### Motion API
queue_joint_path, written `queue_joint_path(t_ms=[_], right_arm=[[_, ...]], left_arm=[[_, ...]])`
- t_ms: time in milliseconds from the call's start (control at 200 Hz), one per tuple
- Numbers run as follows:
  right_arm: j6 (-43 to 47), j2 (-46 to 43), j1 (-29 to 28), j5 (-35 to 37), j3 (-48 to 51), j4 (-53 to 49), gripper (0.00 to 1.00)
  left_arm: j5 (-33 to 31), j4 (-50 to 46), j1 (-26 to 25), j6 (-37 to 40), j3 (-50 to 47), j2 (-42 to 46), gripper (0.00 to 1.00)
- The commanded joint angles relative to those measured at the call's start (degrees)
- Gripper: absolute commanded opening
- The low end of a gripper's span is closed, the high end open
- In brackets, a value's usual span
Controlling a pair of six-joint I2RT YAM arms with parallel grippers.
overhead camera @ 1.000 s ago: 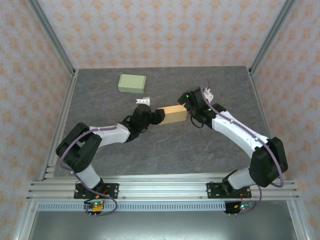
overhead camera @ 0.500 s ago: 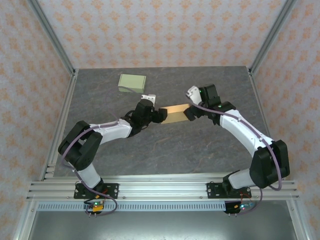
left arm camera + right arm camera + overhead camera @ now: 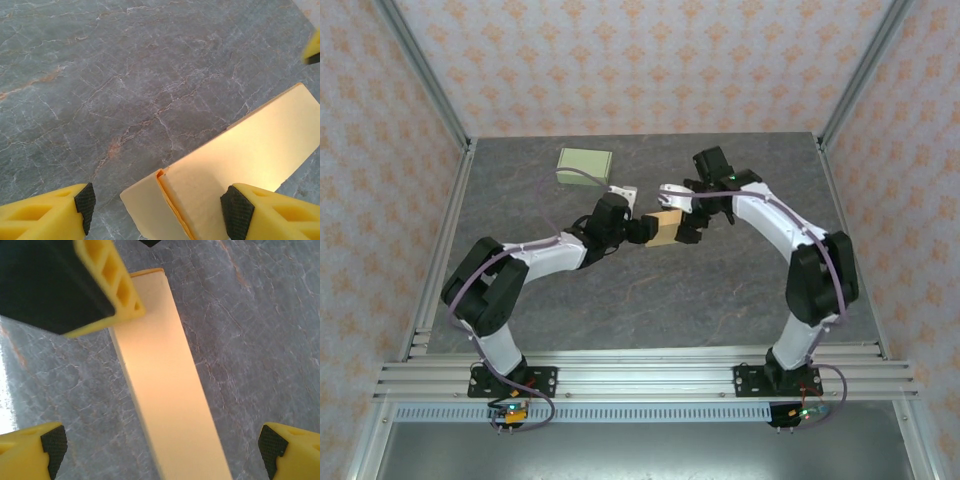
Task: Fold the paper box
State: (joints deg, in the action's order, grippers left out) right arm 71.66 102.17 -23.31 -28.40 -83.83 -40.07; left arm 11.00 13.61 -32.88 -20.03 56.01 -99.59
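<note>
The tan paper box [image 3: 666, 229] is at mid-table, between the two arms. In the left wrist view its near end [image 3: 200, 200] shows a folded seam and lies between my left gripper's [image 3: 160, 210] fingers. The right pad [image 3: 236, 210] meets the box's side, while the left pad [image 3: 86, 206] stands apart from it. My left gripper [image 3: 642, 228] is open. My right gripper [image 3: 680, 212] is wide open astride the box [image 3: 170, 390], and neither pad touches it. The left gripper's finger [image 3: 75, 285] shows at the box's far end.
A pale green closed box [image 3: 584, 165] lies at the back left of the grey marbled table [image 3: 620, 300]. Metal frame posts and patterned walls bound the table on three sides.
The right arm has lowered its gripper at the box's right end, turning it. The left gripper has crept slightly farther. The box now looks shorter from above.
</note>
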Motion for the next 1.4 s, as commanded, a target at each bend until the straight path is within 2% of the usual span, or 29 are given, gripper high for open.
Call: queue_joint_path(t_ms=[0,85,165,250,310,395,486,656,811,981,1086,1211,1331,1396], right_arm=[[5.7,4.7,-0.1,-1.3,-5.4,-6.0,0.99],[7.0,8.4,-0.3,0.2,-7.9,-7.0,1.0],[7.3,10.4,-0.6,2.3,-7.7,-4.6,0.93],[7.2,10.7,-0.8,1.5,-4.9,-0.4,0.79],[6.9,11.0,-0.8,0.4,-4.4,-0.7,0.65],[6.7,11.6,-0.8,0.1,-4.2,-2.1,0.59],[6.2,11.8,-0.8,0.9,-2.7,-0.9,0.57],[3.0,12.7,0.2,-2.6,-1.9,0.2,0.56],[1.1,13.4,0.4,-2.4,-3.0,-1.8,0.46],[-1.6,13.4,0.6,-4.8,-1.7,-0.1,0.45],[-3.9,13.4,0.6,-6.0,-1.2,1.5,0.4],[-6.9,11.2,0.2,-5.0,0.7,5.1,0.39],[-7.3,5.0,-2.5,2.0,9.5,19.2,0.38],[-5.9,2.2,-5.0,7.2,15.2,27.6,0.39]], left_arm=[[1.3,-9.7,-0.1,-0.4,-0.4,-2.8,0.73],[1.3,-10.1,0.0,-0.8,-0.3,-2.8,0.73],[1.4,-10.0,0.1,-1.4,-0.4,-2.6,0.73],[2.2,-10.3,0.7,-1.3,-0.2,-2.0,0.73],[2.7,-11.0,1.7,-1.6,-0.1,-1.0,0.73],[3.8,-9.1,3.4,-3.4,-1.6,1.7,0.75],[4.7,-6.3,4.4,-5.1,-3.2,3.9,0.77],[3.2,-4.4,4.7,-4.8,-4.9,2.5,0.76],[3.2,-2.7,4.8,-5.9,-5.9,-0.1,0.75],[0.9,-0.7,7.0,-8.3,-9.7,2.8,0.74],[-2.2,-2.8,8.8,-8.6,-11.5,9.8,0.75],[-11.3,-12.1,9.5,-7.2,-10.0,19.6,0.77],[-20.4,-18.1,10.1,-7.2,-9.7,28.1,0.84],[-23.0,-19.5,10.7,-6.9,-10.3,31.6,0.86]])
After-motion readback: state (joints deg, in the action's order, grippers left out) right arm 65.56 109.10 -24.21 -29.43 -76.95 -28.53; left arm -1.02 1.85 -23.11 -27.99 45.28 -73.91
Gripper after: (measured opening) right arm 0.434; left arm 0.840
